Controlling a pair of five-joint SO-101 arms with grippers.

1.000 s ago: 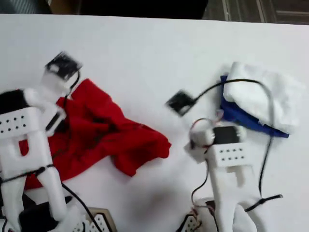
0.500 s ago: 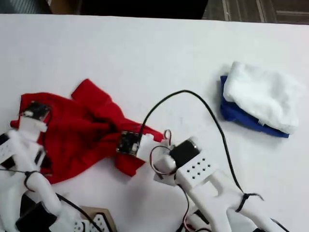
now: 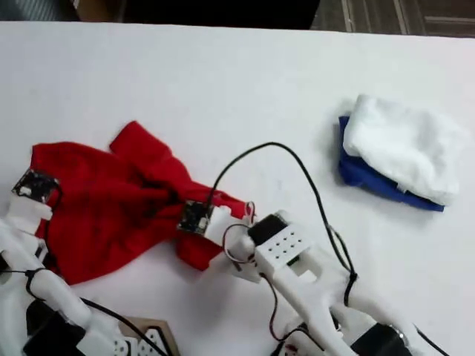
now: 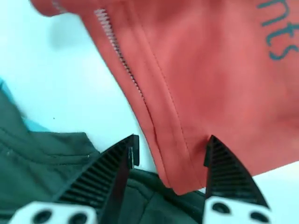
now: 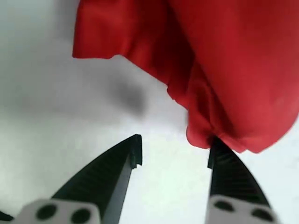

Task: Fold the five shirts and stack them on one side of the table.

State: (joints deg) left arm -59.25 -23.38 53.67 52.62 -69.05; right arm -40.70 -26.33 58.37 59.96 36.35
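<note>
Left gripper [image 4: 173, 142]: jaws spread, with the stitched hem of the red shirt [image 3: 111, 211] lying between them, not pinched. Something dark [image 4: 42, 172] lies under the jaws; cannot tell what it is.

Right gripper [image 5: 174, 140]: jaws also spread, low over the table [image 3: 223, 74]. One finger is at the shirt's bunched corner; nothing is held.

Red shirt: on the left half of the table, close to the near edge, with a gripper at each end.

Progress (judgement): the white shirt [image 3: 404, 144] sits folded on the blue shirt [image 3: 364, 176] by the right edge, so two of five are stacked. The red one is crumpled and unfolded; by count, three remain.

Orientation: the red shirt's long axis runs left to right, roughly parallel to the near edge, dipping toward that edge at its right end. One lobe, likely a sleeve, points toward the far edge.
</note>
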